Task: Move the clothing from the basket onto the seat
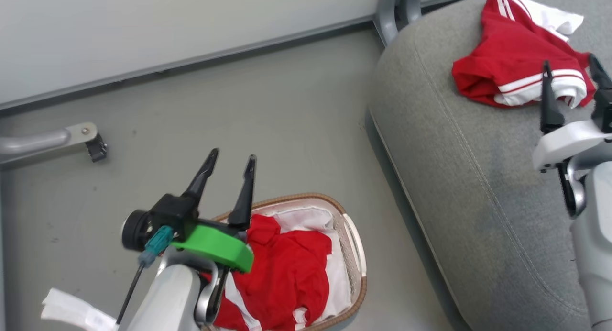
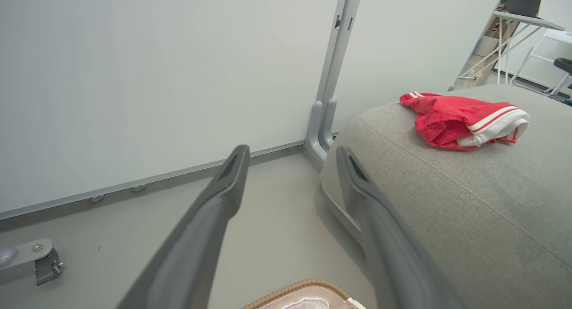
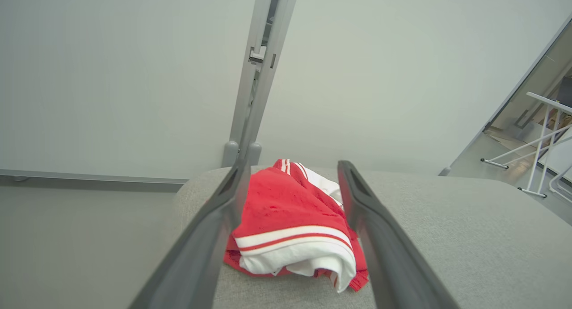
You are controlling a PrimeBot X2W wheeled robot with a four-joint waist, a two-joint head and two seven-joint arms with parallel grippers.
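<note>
One red-and-white garment, the shorts, lies crumpled on the grey seat at its far end. My right gripper is open just in front of the shorts, fingers spread apart and holding nothing. A red garment with white parts fills the white basket on the floor. My left gripper hovers open above the basket's left side, empty.
A white wall panel with a grey post stands behind the seat. A grey caster leg juts in at the left. Grey-green floor lies between basket and seat. White frames stand at the far right.
</note>
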